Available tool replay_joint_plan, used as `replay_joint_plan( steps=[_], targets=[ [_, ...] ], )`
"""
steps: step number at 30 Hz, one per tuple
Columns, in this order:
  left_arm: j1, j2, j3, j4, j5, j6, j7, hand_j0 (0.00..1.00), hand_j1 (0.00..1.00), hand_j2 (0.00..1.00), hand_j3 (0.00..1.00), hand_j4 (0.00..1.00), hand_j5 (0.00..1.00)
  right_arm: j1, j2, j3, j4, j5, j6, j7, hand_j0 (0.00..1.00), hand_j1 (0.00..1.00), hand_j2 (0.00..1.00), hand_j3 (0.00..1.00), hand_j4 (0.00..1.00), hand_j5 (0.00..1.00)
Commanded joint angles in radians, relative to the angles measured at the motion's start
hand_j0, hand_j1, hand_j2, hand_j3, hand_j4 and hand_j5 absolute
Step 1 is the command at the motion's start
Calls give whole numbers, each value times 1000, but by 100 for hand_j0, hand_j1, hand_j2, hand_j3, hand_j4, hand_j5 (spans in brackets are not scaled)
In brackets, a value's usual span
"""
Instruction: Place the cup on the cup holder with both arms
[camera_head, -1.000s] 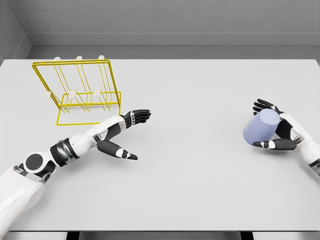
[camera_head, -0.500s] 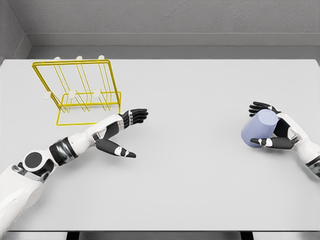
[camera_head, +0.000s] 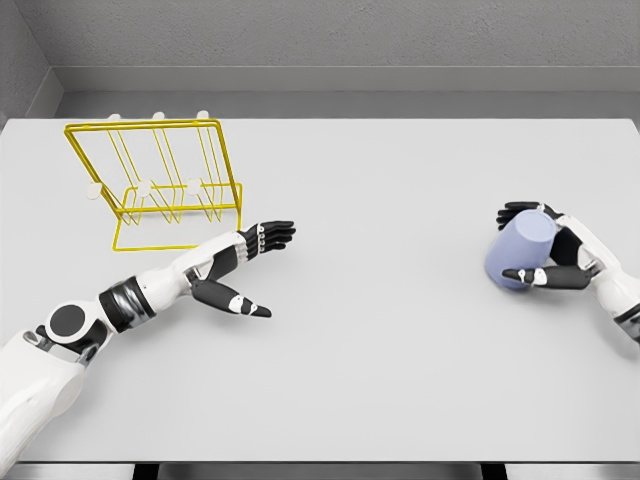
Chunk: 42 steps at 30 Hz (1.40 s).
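A pale blue cup (camera_head: 520, 252) is tilted at the right side of the table, and my right hand (camera_head: 548, 248) is shut on it, thumb in front and fingers over its far side. The yellow wire cup holder (camera_head: 156, 184) with white-tipped pegs stands at the far left of the table. My left hand (camera_head: 256, 268) hovers open just right of the holder's front, fingers stretched toward the middle and thumb spread low. It holds nothing.
The grey table (camera_head: 380, 350) spans the whole view, with its front edge at the bottom. A grey wall (camera_head: 330, 40) rises behind the table's far edge.
My right hand has tilted the cup and drawn it slightly left and up. My left hand has pulled back a little toward the left.
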Motion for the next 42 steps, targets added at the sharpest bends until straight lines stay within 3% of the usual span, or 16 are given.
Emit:
replay_joint_plan(
  steps=[1, 10, 16, 20, 42],
  targets=[
    [0, 1, 0, -1, 7, 0, 0, 100, 100, 100, 100, 100, 100, 0, -4, -3, -20, -6, 0, -1, 73, 73, 73, 73, 73, 73],
    [0, 1, 0, 5, 9, 2, 0, 100, 100, 100, 100, 100, 100, -48, -4, -1, -60, -6, 0, -1, 73, 73, 73, 73, 73, 73],
    [0, 1, 0, 7, 9, 0, 0, 100, 100, 100, 100, 100, 100, -52, 4, 4, -124, 5, 0, -1, 73, 73, 73, 73, 73, 73],
    [0, -7, 0, 7, 10, 0, 0, 100, 100, 100, 100, 100, 100, -60, 11, 48, -152, 8, 0, -1, 73, 73, 73, 73, 73, 73],
    [-2, -22, 9, 30, 4, 6, 0, 100, 100, 100, 100, 100, 100, -130, 188, 168, -147, 111, 0, -1, 73, 73, 73, 73, 73, 73]
  ],
)
